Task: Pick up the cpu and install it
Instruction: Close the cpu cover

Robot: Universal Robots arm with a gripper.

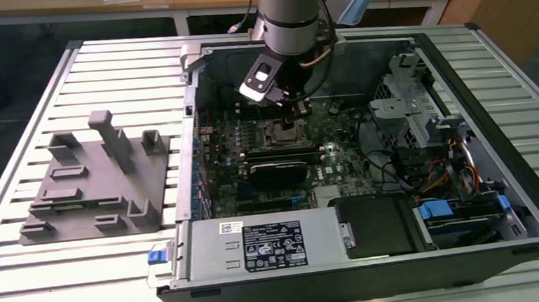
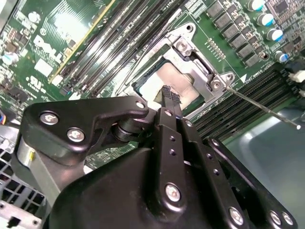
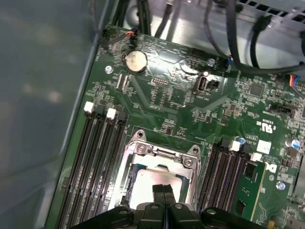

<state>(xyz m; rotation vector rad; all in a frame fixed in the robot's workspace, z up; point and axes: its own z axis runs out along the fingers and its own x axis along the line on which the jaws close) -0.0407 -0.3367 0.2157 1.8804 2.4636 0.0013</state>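
Slatted metal table carries the open computer case; my end effector, fingers pressed together, hides part of the cpu lying in its socket.

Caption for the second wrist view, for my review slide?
Shut claw with its tip over the cpu, which lies in the motherboard socket.

Exterior view: high, angled down at the open computer case from its power supply end, whole case framed. Both wrist views: close above the socket, looking down past the end effector. All three share the socket.
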